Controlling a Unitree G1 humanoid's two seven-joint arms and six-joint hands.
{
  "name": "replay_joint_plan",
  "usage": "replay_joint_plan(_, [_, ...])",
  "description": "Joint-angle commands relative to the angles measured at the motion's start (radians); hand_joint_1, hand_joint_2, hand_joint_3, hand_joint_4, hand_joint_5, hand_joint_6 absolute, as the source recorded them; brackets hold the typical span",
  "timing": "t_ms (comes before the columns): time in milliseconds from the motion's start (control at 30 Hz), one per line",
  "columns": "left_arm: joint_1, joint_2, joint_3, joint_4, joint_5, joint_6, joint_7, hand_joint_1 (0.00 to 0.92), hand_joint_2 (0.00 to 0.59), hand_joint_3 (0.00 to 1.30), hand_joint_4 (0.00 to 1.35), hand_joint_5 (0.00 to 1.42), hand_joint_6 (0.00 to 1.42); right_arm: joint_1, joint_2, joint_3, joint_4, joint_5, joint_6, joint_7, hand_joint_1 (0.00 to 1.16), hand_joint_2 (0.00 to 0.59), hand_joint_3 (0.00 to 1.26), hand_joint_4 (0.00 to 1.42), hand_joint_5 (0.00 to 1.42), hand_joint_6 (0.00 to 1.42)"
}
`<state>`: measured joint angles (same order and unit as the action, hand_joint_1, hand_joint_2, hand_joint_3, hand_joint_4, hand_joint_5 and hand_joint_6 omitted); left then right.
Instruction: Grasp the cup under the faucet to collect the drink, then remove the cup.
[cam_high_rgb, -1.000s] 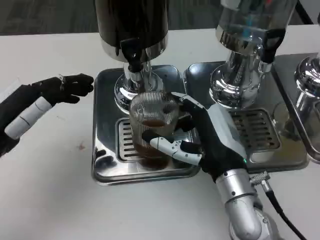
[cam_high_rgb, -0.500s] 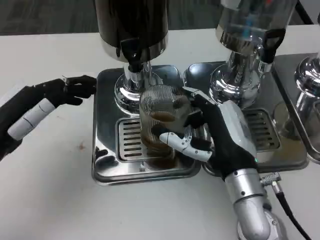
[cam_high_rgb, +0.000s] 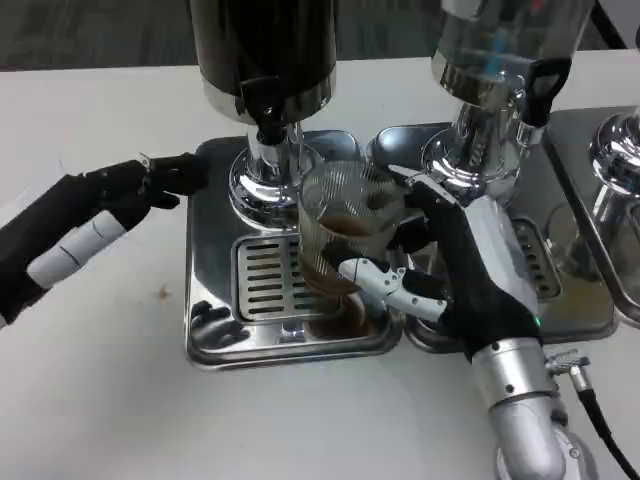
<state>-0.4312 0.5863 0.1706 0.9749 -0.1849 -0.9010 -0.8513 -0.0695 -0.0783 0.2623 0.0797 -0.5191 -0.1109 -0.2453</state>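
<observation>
Cup (cam_high_rgb: 345, 225) shifted right off faucet (cam_high_rgb: 268, 125), brown drink inside, right hand (cam_high_rgb: 455, 270) gripping.

The right hand (cam_high_rgb: 455, 275) is showing a white back, black palm and white-and-black fingers on a ribbed silver forearm (cam_high_rgb: 525, 415). A black cable (cam_high_rgb: 600, 435) is trailing beside it. The left hand (cam_high_rgb: 135, 185) is showing mostly black, with a white segment.
</observation>
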Motion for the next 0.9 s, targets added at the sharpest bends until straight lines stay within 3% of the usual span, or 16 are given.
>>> replay_joint_plan(33, [0.025, 0.001, -0.011, -0.026, 0.002, -0.026, -0.018, 0.000, 0.110, 0.27, 0.22, 0.21, 0.25, 0.023, -0.001, -0.013, -0.072, 0.011, -0.003, 0.007, 0.63, 0.281, 0.46, 0.60, 0.63, 0.59])
replay_joint_plan(233, [0.057, 0.014, -0.009, -0.063, -0.012, -0.055, -0.041, 0.000, 0.079, 0.24, 0.17, 0.19, 0.25, 0.080, -0.017, -0.031, -0.145, 0.018, 0.004, 0.030, 0.64, 0.280, 0.47, 0.60, 0.63, 0.59])
replay_joint_plan(900, [0.229, 0.075, 0.001, -0.239, -0.070, -0.136, -0.080, 0.000, 0.057, 0.15, 0.07, 0.11, 0.22, 0.209, -0.045, -0.044, -0.310, 0.023, 0.011, 0.102, 0.65, 0.276, 0.49, 0.61, 0.66, 0.61])
